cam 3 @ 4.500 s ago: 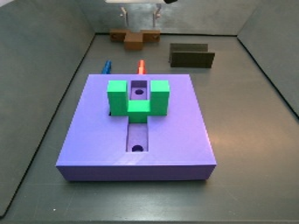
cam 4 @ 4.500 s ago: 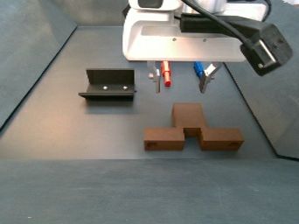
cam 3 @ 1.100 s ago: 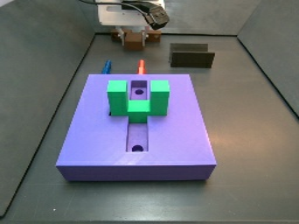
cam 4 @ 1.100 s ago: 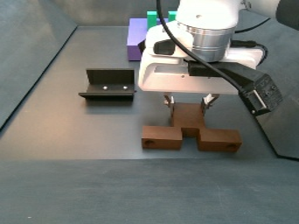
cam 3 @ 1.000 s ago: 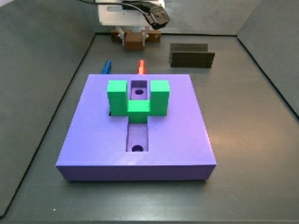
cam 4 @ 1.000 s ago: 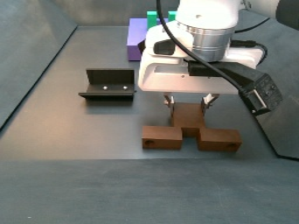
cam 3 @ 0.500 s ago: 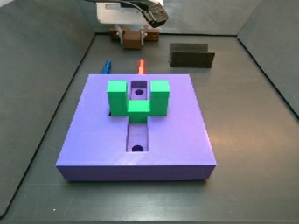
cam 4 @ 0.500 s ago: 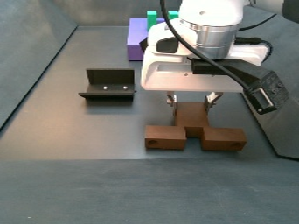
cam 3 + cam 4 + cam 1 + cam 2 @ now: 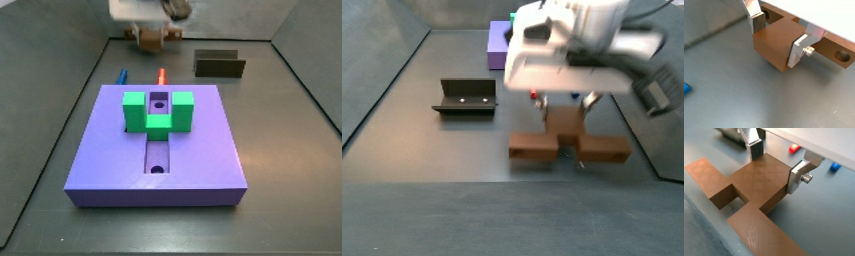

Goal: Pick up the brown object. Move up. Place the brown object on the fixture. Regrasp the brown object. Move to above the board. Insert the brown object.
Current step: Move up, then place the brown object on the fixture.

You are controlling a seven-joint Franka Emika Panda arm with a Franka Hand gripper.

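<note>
My gripper (image 9: 563, 100) is shut on the brown object (image 9: 563, 138), an orange-brown bar with a crosspiece. Its silver fingers (image 9: 797, 177) press both sides of the bar's blocky end in both wrist views. The gripper (image 9: 777, 40) covers the upper part of the brown object (image 9: 774, 50), whose round hole shows on the crosspiece. The piece looks lifted just off the floor. The dark fixture (image 9: 466, 97) stands apart to the side, also the fixture (image 9: 219, 65) near the back wall. The purple board (image 9: 187, 160) carries a green U-shaped block (image 9: 158, 112).
A red peg (image 9: 162, 75) and a blue peg (image 9: 119, 75) lie on the floor between the board and the gripper (image 9: 150, 28). Grey walls enclose the floor on all sides.
Since 4.5 s ago the gripper came down over the brown object and shut on its bar. In the last half second gripper and piece have risen slightly, blurring the side views.
</note>
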